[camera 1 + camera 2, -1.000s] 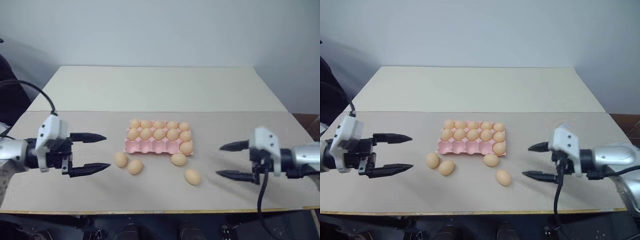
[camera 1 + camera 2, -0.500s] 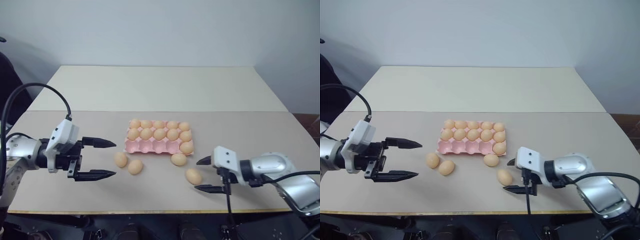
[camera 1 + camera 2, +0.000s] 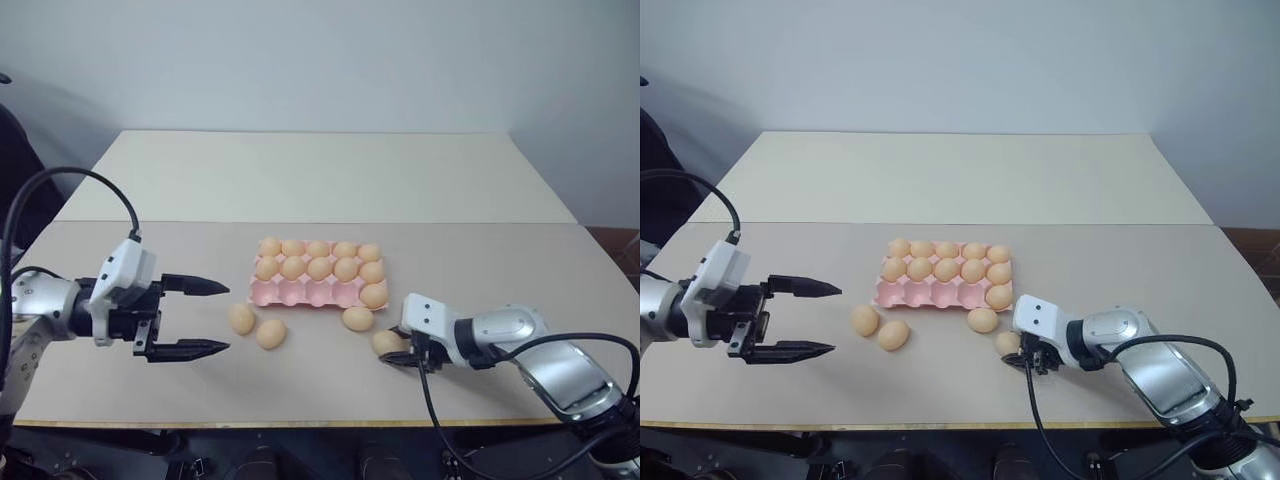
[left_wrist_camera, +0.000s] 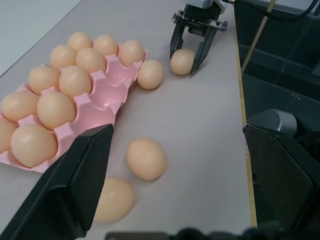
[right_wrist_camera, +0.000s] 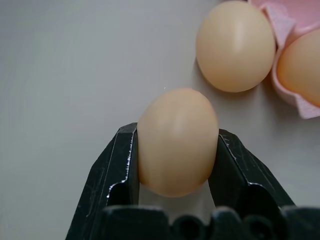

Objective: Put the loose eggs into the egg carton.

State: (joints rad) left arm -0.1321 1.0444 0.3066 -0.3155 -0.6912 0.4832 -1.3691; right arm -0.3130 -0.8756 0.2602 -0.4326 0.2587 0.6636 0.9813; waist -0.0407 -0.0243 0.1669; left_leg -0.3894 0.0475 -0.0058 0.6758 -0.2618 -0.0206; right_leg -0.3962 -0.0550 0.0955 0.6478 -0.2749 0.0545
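Observation:
The pink egg carton (image 3: 300, 294) lies mid-table; its two back rows are full and the front row holds one egg at its right end. Two loose eggs (image 3: 241, 319) (image 3: 270, 333) lie side by side off the carton's front left corner. A third egg (image 3: 357, 319) rests by the front right corner. My right gripper (image 5: 176, 131) is shut on a fourth egg (image 5: 177, 141), low at the table surface, just right of the third. My left gripper (image 3: 225, 318) hangs open left of the egg pair, empty.
The table's far half (image 3: 320, 175) is cream, the near half a beige mat (image 3: 480, 270). Its front edge (image 3: 300, 422) runs close below both grippers. A black cable (image 3: 70, 185) loops over my left arm, and another trails from my right wrist.
My right gripper came down and leftward to the egg nearest the table's front edge, and its fingers closed on it. The left gripper has stayed open and nearly still.

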